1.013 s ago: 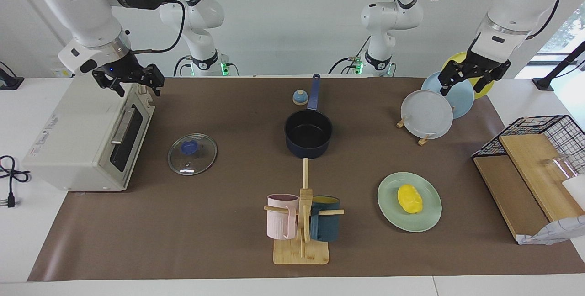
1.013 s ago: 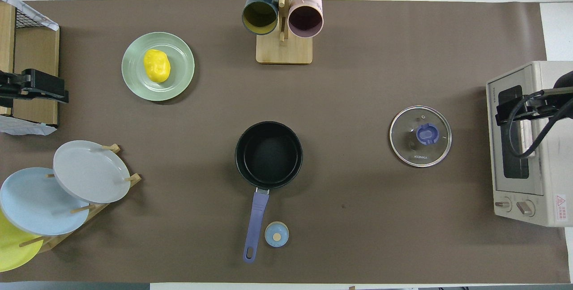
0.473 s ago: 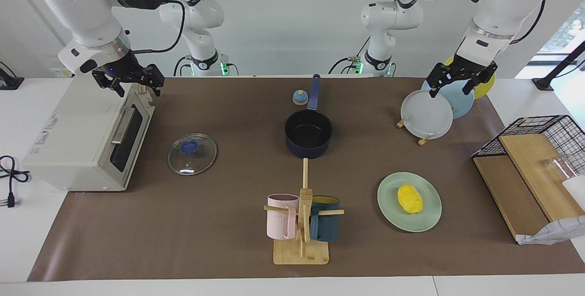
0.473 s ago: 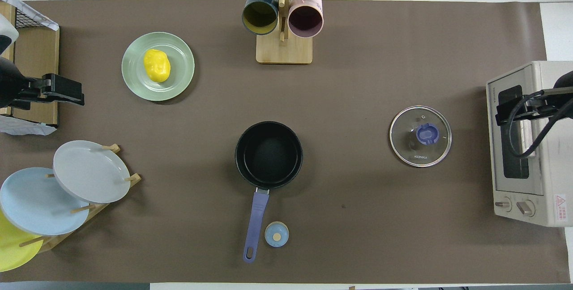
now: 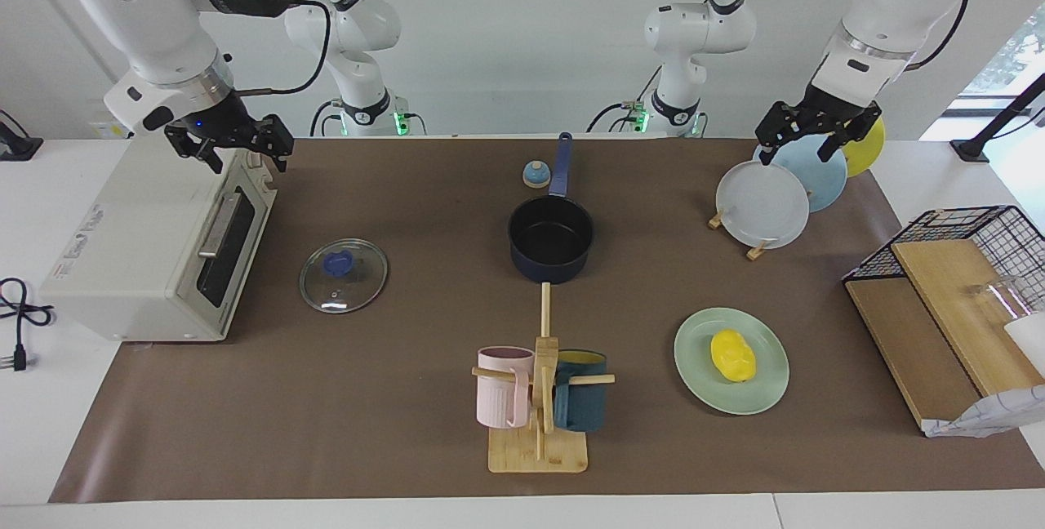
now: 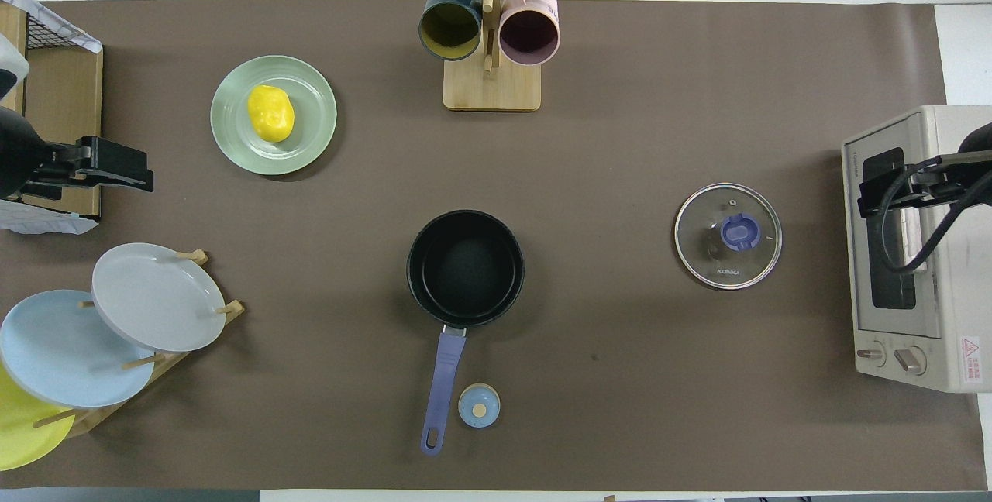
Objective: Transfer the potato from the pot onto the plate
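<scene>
The yellow potato (image 5: pixel 732 355) (image 6: pixel 270 112) lies on the mint-green plate (image 5: pixel 694 345) (image 6: pixel 314 126), toward the left arm's end of the table. The dark navy pot (image 5: pixel 551 239) (image 6: pixel 465 268) stands mid-table with nothing in its black inside, its blue handle (image 6: pixel 442 386) pointing toward the robots. My left gripper (image 5: pixel 798 147) (image 6: pixel 128 169) hangs open in the air beside the rack of plates, holding nothing. My right gripper (image 5: pixel 235 152) (image 6: pixel 880 194) waits open above the toaster oven.
A glass lid (image 5: pixel 343 274) lies between pot and toaster oven (image 5: pixel 147 251). A mug tree (image 5: pixel 540 398) carries a pink and a teal mug. A rack (image 5: pixel 759 250) holds grey, light blue and yellow plates. A small blue knob (image 5: pixel 535 175) sits beside the pot handle. Wire basket (image 5: pixel 980 227) with boards.
My left gripper has swung toward the middle of the table. The right arm has not moved.
</scene>
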Controlling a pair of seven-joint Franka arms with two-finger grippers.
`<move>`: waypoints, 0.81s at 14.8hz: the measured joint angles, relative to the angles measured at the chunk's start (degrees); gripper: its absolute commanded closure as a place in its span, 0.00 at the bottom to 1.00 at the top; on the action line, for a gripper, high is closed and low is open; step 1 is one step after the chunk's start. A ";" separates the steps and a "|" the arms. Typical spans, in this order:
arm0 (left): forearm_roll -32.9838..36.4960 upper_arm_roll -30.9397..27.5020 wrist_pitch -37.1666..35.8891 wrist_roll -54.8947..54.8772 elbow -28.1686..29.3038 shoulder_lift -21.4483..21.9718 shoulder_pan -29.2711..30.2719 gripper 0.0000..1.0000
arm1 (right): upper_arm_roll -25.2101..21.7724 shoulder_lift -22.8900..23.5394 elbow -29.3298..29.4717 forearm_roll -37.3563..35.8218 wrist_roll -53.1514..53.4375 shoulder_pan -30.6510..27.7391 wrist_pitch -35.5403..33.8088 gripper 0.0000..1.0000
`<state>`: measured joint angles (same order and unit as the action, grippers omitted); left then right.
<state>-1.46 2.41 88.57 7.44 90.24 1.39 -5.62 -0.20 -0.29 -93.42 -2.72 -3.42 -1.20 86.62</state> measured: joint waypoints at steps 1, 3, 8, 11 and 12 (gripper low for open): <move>-0.03 0.02 0.00 0.00 0.25 0.00 -0.15 0.00 | 0.00 0.00 0.00 0.00 0.00 0.00 0.00 0.00; -0.03 0.09 -0.08 0.01 0.48 0.01 -0.28 0.00 | 0.00 0.00 0.00 0.00 0.00 0.00 0.00 0.00; 0.31 0.13 -0.96 0.00 0.72 0.01 -0.77 0.00 | 0.00 0.00 0.00 0.00 0.00 0.00 0.00 0.00; 0.41 0.12 -1.00 0.00 0.72 0.01 -0.77 0.00 | 0.00 0.00 -0.01 0.00 0.00 0.00 0.00 0.00; 0.42 0.12 -1.02 0.00 0.72 0.01 -0.77 0.00 | 0.00 0.00 -0.01 0.00 0.00 0.00 0.00 0.00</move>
<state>-1.04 2.53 87.54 7.45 90.96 1.40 -6.39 -0.20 -0.29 -93.42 -2.72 -3.42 -1.20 86.62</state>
